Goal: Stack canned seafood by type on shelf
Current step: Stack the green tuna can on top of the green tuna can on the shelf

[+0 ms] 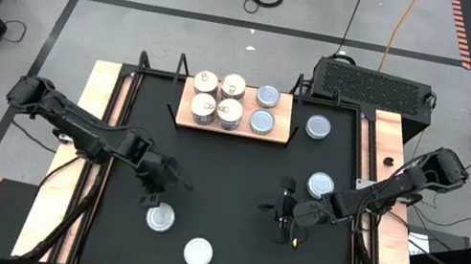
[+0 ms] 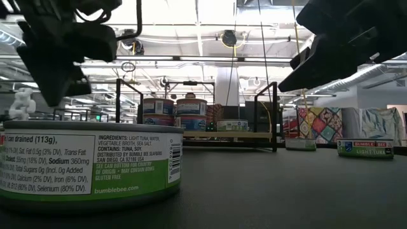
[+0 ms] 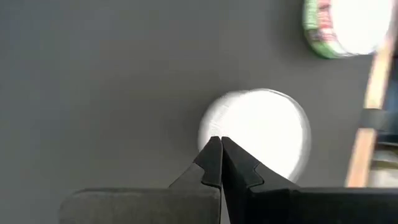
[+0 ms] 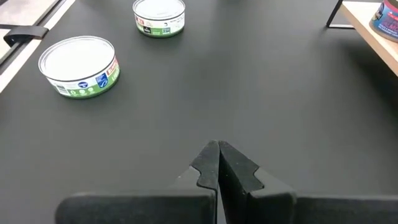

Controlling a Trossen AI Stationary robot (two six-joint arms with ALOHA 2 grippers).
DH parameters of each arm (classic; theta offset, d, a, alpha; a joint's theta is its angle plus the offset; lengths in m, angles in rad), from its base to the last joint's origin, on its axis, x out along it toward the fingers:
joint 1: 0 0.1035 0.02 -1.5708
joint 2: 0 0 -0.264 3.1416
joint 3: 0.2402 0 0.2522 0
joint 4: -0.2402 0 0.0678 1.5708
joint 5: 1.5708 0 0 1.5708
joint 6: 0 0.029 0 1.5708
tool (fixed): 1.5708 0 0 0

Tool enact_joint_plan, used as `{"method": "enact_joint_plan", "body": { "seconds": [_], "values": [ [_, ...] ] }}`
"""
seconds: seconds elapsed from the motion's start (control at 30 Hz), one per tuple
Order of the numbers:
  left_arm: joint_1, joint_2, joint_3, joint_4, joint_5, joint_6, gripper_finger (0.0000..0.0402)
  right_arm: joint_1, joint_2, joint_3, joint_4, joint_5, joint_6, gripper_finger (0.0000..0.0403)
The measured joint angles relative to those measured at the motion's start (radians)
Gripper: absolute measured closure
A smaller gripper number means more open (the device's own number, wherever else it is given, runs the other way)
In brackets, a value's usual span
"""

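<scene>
The shelf stands at the table's far middle. On it are several cans with cream printed tops and two silvery-blue ones; the low view shows some of them stacked two high. Loose cans rest on their bases on the black table: two near the front, two on the right. My left gripper is shut and hovers just beyond the front-left can. My right gripper is shut over bare table.
Black rods rise at the shelf's ends. Wooden strips run along the table's left and right sides. A black box sits behind the far right corner. The table's middle between the two grippers is bare.
</scene>
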Motion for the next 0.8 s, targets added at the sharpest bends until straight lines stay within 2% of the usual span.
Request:
{"method": "enact_joint_plan", "body": {
  "seconds": [0.03,0.13,0.27,0.47,0.53,0.67,0.8],
  "values": [
    [0.004,-0.001,0.000,0.000,0.033,-0.037,0.0401,0.000,0.000,0.000,0.000,0.000,0.000,0.0403],
    [0.004,-0.001,0.000,0.001,0.043,-0.158,0.0391,0.000,0.000,0.000,-0.001,0.000,0.001,0.0403],
    [-0.022,0.000,0.000,-0.004,0.035,-0.160,0.0358,0.000,0.000,0.000,-0.001,0.000,0.005,0.0403],
    [-0.074,0.021,0.000,-0.006,-0.104,-0.159,0.0290,0.001,0.000,0.000,-0.003,0.000,0.021,0.0403],
    [-0.085,0.034,0.000,-0.002,-0.121,-0.139,0.0269,0.001,0.000,0.000,-0.007,0.000,0.021,0.0403],
    [-0.091,0.071,0.000,0.001,-0.077,-0.134,0.0236,0.001,0.000,0.000,-0.012,0.000,0.021,0.0403],
    [-0.092,0.103,0.000,0.025,-0.023,-0.111,0.0225,0.001,0.000,0.000,-0.014,0.000,0.021,0.0403]
  ]
}}
